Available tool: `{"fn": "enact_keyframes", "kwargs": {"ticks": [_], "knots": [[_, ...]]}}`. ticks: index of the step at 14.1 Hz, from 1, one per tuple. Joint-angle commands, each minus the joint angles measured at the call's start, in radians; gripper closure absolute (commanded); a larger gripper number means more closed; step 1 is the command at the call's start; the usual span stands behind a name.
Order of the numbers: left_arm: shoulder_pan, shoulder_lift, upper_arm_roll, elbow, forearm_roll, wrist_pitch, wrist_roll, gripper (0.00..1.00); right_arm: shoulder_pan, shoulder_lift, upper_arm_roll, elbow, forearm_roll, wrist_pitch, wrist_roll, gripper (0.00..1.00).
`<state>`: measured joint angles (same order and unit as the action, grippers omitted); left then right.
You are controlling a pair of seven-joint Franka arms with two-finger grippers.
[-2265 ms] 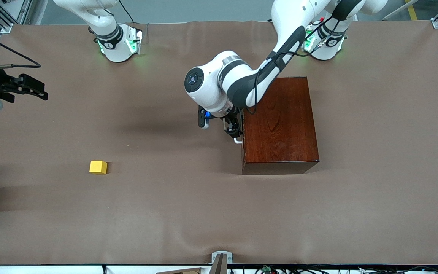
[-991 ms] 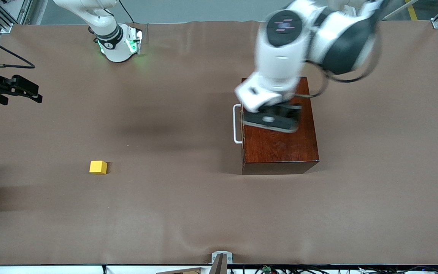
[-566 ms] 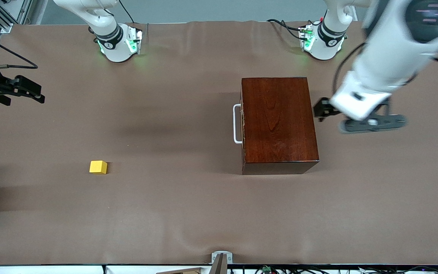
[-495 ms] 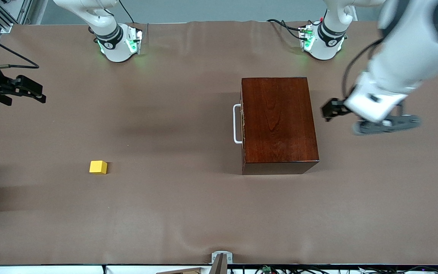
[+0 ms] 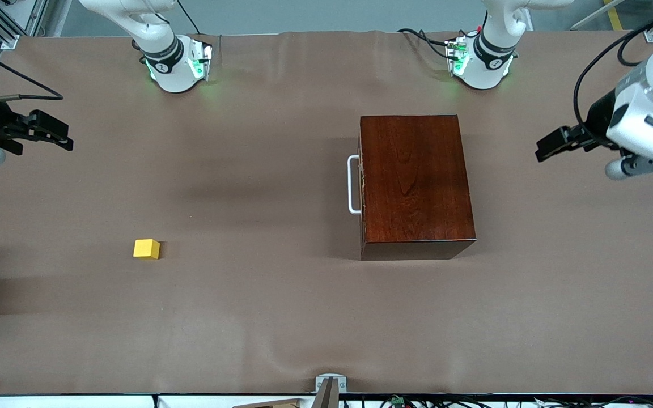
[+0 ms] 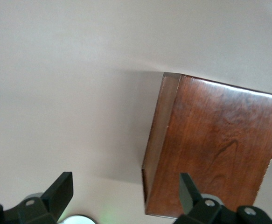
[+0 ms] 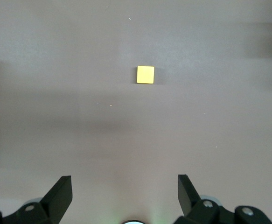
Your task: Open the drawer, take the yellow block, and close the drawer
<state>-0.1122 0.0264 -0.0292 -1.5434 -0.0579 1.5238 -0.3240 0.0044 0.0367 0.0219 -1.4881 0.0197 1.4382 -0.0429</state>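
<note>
Nearest the front camera, the yellow block point(image 5: 146, 249) lies alone on the brown table point(image 5: 281, 317) toward the right arm's end, well apart from the box; the right wrist view shows the yellow block point(image 7: 145, 74) free of any contact. Farther from the camera stands the dark wooden box point(image 5: 414, 184), with the drawer point(image 5: 362, 187) flush in its side and its white handle point(image 5: 352, 185) projecting toward the right arm's end; no pale interior is exposed. The left wrist view looks down on the box point(image 6: 215, 149) from above. The left gripper point(image 5: 553, 144) hangs over bare table at the left arm's end, beside the box, its jaws apart and empty, as its wrist view confirms. The right gripper point(image 5: 49, 133) waits over the table edge at the right arm's end, jaws likewise apart and empty. Judged from this layout, the task appears essentially complete: the block is out, the drawer is shut, and nothing evidently remains beyond the arms parking.
</note>
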Motion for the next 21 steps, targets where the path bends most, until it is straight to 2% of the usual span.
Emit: {"fn": "enact_keyframes", "kwargs": {"ticks": [1,5,11,21], "knots": [[0.012,-0.098,0.029,-0.133,-0.011,0.074,0.149,0.0,0.0,-0.011,0.0,-0.001,0.011,-0.009,-0.002,0.0],[0.011,-0.097,0.029,-0.127,0.038,0.107,0.269,0.0,0.0,-0.012,-0.002,-0.001,0.011,-0.009,-0.002,0.0],[0.017,-0.056,0.029,-0.106,0.052,0.131,0.27,0.0,0.002,-0.011,0.0,-0.003,0.011,-0.012,-0.002,0.0],[0.026,-0.056,0.029,-0.106,0.052,0.121,0.269,0.0,0.052,-0.011,0.0,-0.006,0.002,-0.024,-0.003,0.0]]}}
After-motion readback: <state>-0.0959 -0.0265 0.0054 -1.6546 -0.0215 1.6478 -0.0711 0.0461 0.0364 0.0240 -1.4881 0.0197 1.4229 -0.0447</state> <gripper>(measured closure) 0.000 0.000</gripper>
